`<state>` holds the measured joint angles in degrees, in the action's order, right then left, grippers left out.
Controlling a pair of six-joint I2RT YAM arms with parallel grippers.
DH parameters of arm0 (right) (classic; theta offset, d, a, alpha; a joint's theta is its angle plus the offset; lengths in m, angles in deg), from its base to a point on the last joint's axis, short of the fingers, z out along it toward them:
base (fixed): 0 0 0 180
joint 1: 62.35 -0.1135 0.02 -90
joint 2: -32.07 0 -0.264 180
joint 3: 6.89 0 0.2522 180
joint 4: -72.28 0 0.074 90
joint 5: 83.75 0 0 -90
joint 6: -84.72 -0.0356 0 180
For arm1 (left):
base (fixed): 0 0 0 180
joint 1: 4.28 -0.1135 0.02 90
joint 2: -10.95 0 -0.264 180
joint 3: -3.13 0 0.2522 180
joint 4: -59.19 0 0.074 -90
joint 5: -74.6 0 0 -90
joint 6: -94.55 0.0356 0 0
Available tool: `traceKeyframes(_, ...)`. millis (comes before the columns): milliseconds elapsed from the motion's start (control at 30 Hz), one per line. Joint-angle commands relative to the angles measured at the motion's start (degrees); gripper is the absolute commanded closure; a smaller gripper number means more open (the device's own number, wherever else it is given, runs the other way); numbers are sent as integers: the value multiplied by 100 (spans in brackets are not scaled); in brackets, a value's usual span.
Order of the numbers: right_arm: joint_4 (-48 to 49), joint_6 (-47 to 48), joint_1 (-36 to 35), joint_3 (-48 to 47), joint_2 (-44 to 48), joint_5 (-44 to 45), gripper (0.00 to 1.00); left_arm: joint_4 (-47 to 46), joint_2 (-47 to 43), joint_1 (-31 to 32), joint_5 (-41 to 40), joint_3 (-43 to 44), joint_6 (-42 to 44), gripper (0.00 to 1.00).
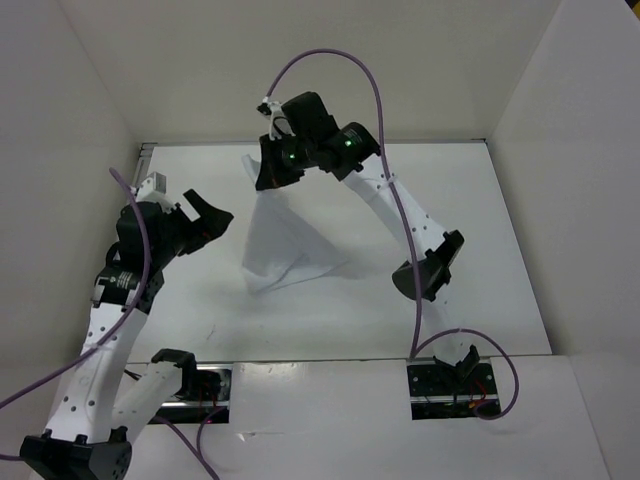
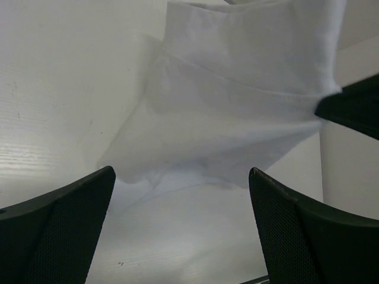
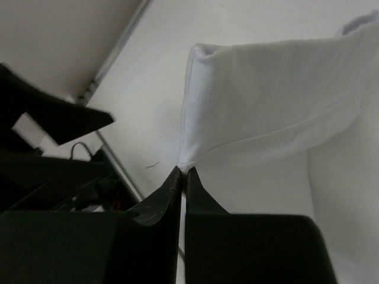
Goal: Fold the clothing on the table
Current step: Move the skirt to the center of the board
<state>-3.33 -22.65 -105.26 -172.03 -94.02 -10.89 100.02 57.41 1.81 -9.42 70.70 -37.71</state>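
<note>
Below the right gripper (image 3: 183, 173), the clothing (image 1: 287, 238) hangs in a slack white drape, its upper corner raised off the table (image 1: 480, 250) and its lower part spread and creased on the surface beneath. The right gripper's jaws are pressed together on a hemmed corner of the fabric, with only a thin edge of cloth between the tips. To the side of the drape, the left gripper (image 1: 207, 214) hovers with its jaws spread wide and nothing between them; in its wrist view the hanging cloth fills the space ahead of it, near but apart from it.

The grip looks like the weak point. So little fabric sits in the pinch that a quick swing, or a tug from the part dragging on the table, could pull the corner free and drop the garment in a heap. With one corner carried alone, the cloth may also twist or fold onto itself crookedly, so the fold would land uneven. If the left gripper closes in on the loose drape, it could catch two layers at once or miss the edge
</note>
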Motion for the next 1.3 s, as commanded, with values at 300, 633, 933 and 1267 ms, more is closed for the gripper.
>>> traceKeyframes(300, 858, -820, 142, 318, 2307, -422, 100, -149, -568, -143, -299, -150, -221, 0)
traceKeyframes(633, 1701, -952, 1970, 3978, 1939, -447, 100, -570, -392, -143, -18, -624, -335, 0)
traceKeyframes(933, 2388, -1094, 3044, 5249, 1438, 132, 100, -1546, -111, -196, 447, -1099, -801, 0)
traceKeyframes(1267, 2510, -1032, 3044, 5363, 1314, 71, 100, -2645, 2590, -196, 1368, -733, -529, 25)
